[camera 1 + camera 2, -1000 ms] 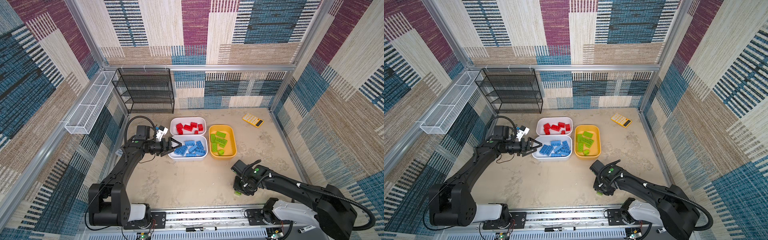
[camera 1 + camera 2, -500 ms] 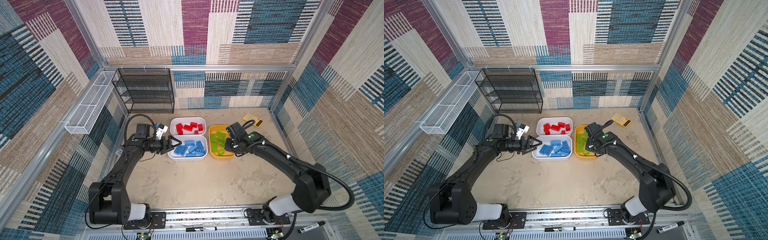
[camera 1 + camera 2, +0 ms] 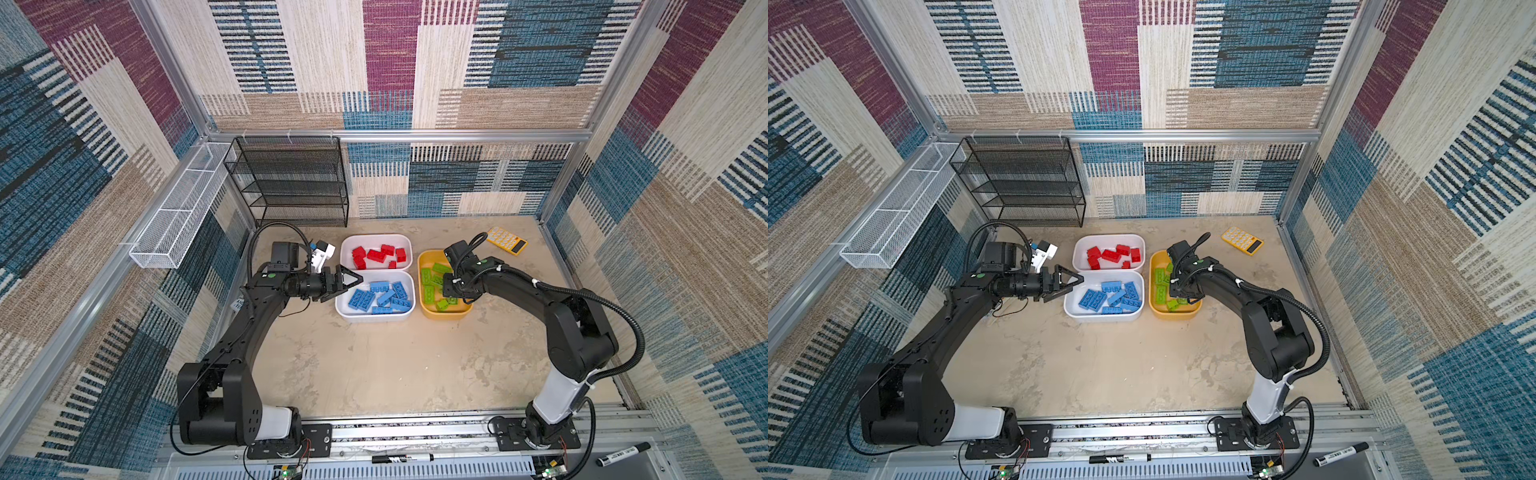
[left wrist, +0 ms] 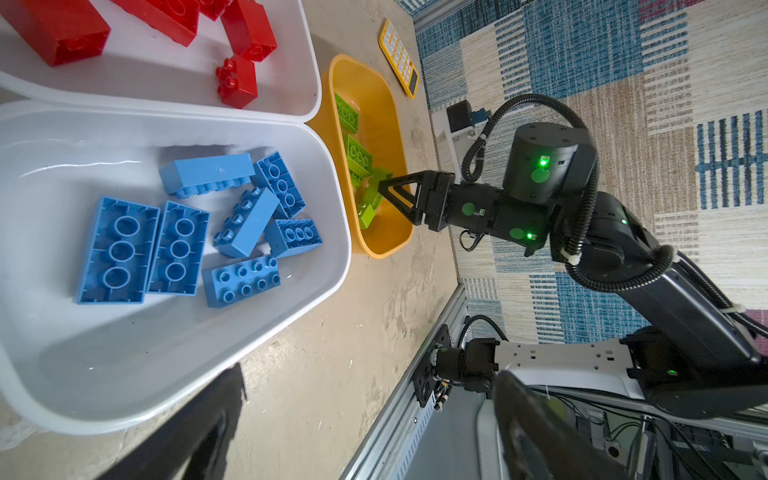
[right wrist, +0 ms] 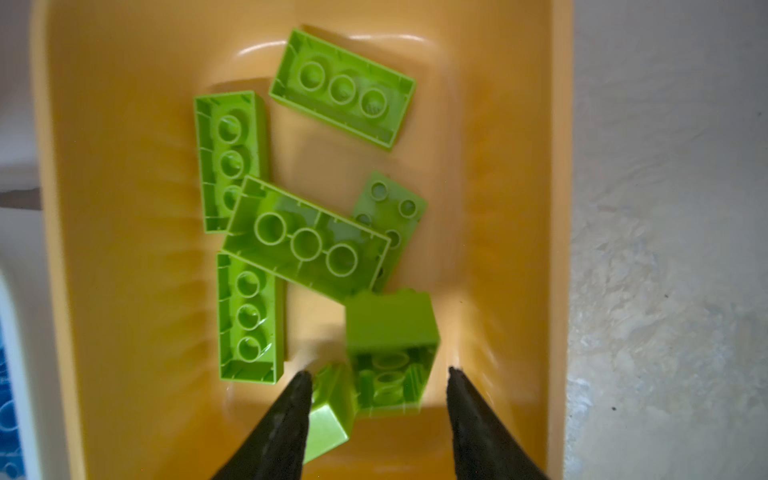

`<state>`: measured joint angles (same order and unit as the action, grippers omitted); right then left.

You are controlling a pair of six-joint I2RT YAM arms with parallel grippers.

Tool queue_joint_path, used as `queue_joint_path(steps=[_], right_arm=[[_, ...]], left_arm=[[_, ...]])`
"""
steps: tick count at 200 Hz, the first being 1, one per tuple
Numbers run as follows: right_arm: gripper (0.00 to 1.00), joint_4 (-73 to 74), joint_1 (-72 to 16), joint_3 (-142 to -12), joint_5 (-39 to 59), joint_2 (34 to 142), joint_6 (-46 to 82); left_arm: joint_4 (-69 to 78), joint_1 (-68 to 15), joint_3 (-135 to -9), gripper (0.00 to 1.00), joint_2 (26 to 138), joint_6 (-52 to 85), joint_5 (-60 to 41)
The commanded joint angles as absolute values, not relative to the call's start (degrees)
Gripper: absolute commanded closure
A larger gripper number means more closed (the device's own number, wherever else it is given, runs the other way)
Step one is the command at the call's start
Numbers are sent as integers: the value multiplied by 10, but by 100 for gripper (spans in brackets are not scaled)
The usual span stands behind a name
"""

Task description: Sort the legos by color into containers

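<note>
Three containers stand together at mid-table. A white tub (image 3: 376, 239) holds the red legos (image 3: 376, 254). A second white tub (image 3: 374, 318) holds the blue legos (image 3: 380, 296). A yellow tub (image 3: 444, 313) holds the green legos (image 3: 432, 276). My right gripper (image 5: 379, 374) hangs open over the yellow tub's near end. A small green brick (image 5: 390, 332) lies loose between its fingers, gripped by neither. My left gripper (image 3: 353, 284) stands open and holds nothing at the left rim of the blue tub.
A yellow calculator (image 3: 507, 240) lies at the back right. A black mesh rack (image 3: 291, 183) stands against the back wall, and a white wire basket (image 3: 178, 212) hangs on the left wall. Two markers (image 3: 401, 458) (image 3: 623, 454) lie on the front rail.
My right arm swung from the front floor up over the yellow tub, then opened and let go of the green brick. The left arm stayed put.
</note>
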<state>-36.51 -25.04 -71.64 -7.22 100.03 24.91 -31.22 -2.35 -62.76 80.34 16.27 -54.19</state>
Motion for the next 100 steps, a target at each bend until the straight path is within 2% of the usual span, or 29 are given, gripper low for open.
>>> queue_joint_path(steps=[1,16,34,55,66,75,100], right_arm=[[36,-371,-241,-723,-57,956,217],[30,-378,-220,-717,-52,915,201],[21,-330,-183,-681,-43,858,166],[12,-231,-138,-614,-46,803,122],[9,-168,-110,-569,-54,782,109],[0,-101,-86,-521,-56,762,100],[1,101,-30,-385,-41,717,83]], left_arm=[[-355,-19,-648,5,808,107,-512],[-391,-14,-665,4,811,67,-477],[-427,-10,-679,3,813,29,-355],[-397,7,-663,2,815,49,-207],[-360,11,-644,2,813,61,-137],[-311,13,-615,1,807,65,-88],[-158,16,-540,1,801,23,-34]])
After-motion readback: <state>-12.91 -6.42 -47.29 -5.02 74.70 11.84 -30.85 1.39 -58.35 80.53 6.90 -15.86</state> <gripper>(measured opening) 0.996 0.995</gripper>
